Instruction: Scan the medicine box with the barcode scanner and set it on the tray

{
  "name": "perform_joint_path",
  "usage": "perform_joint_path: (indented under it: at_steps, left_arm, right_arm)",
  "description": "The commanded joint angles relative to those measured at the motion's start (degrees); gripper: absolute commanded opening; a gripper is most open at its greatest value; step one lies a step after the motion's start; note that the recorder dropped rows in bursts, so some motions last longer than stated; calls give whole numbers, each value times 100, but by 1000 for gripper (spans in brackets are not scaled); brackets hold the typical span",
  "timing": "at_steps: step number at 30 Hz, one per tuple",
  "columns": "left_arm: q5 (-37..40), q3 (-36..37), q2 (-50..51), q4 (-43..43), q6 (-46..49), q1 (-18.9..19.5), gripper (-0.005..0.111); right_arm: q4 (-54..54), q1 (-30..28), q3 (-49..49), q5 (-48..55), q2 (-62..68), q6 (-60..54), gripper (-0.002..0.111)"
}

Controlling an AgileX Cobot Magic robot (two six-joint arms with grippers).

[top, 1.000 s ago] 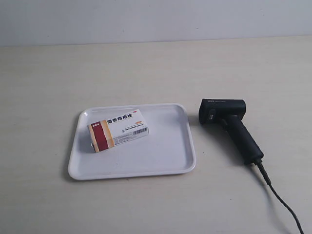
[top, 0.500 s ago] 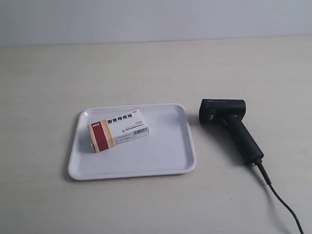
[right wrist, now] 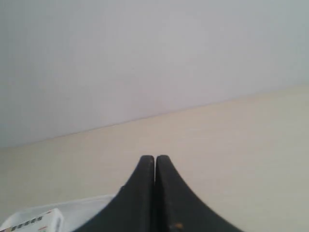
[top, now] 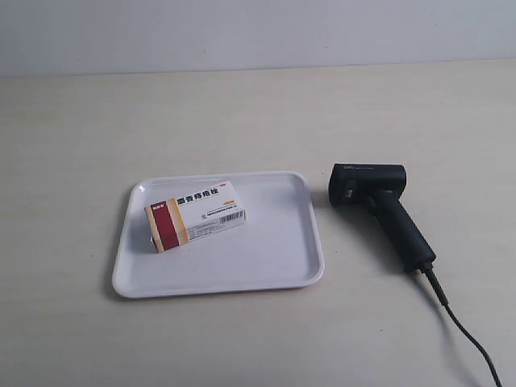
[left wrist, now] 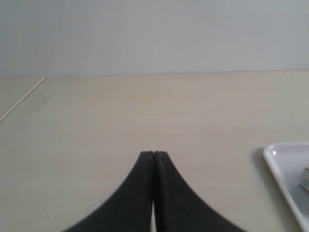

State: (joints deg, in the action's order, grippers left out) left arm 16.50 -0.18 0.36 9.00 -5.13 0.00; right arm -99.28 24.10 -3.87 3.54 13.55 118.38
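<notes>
The white medicine box (top: pixel 195 214) with its dark red and tan end lies flat in the left half of the white tray (top: pixel 282 258), barcode side toward the camera. To the tray's right the black barcode scanner (top: pixel 379 205) lies on its side on the table, its cable trailing toward the near right corner. No arm shows in the exterior view. My left gripper (left wrist: pixel 153 153) is shut with nothing in it, above bare table, the tray's corner (left wrist: pixel 282 162) off to one side. My right gripper (right wrist: pixel 155 157) is shut and empty too, with the box's end (right wrist: pixel 41 221) and tray (right wrist: pixel 87 205) beyond it.
The pale wooden table (top: pixel 242 113) runs back to a plain light wall. A table edge or seam (left wrist: pixel 21 100) shows in the left wrist view.
</notes>
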Motion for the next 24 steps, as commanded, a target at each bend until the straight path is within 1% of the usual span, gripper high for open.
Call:
perform_joint_path:
  at_steps: [1, 2, 3, 4, 5, 6, 7, 9, 10, 11, 12, 14, 16, 24]
  left_arm:
    - [-33, 18, -36, -33, 12, 9, 1]
    - [-33, 18, -36, -33, 12, 9, 1]
    - [-33, 18, -36, -33, 12, 9, 1]
    - [-33, 18, -36, -33, 12, 9, 1]
    - [-34, 18, -36, -23, 12, 9, 1]
    - [-34, 18, -36, -23, 23, 9, 1]
    - [-34, 18, -36, -23, 23, 9, 1]
    - [-34, 18, -36, -23, 23, 9, 1]
    - [-34, 18, -36, -23, 23, 9, 1]
    - [-34, 18, -36, -23, 23, 9, 1]
    - [-20, 18, -36, -23, 22, 9, 1]
    - [-20, 18, -36, -7, 22, 9, 1]
    - [-20, 18, -36, 13, 22, 9, 1]
    - [-20, 18, -36, 35, 22, 9, 1]
  right_arm:
    - [-67, -11, 387, 780, -381, 347, 1]
    - [-67, -11, 387, 799, -482, 347, 1]
    - [155, -11, 387, 799, -537, 242, 1]
    - [1075, -11, 387, 864, -675, -361, 1]
    - [1585, -11, 387, 864, -752, -856, 1]
    - [3128, -11, 387, 952, -914, -2698, 1]
    - [3862, -11, 387, 952, -1001, -3476, 1]
    - [5328, -11, 387, 862, -1236, -5582, 1]
    - [5818, -11, 387, 781, -1331, -6310, 1]
    - [6821, -11, 387, 535, -1355, -7809, 1]
    - [7681, -11, 387, 534, -1355, -8745, 1]
    - [8344, -11, 387, 640, -1355, -9414, 1]
    - [8582, -11, 387, 730, -1355, -9483, 1]
    - [8512, -11, 387, 707, -1355, -9494, 1]
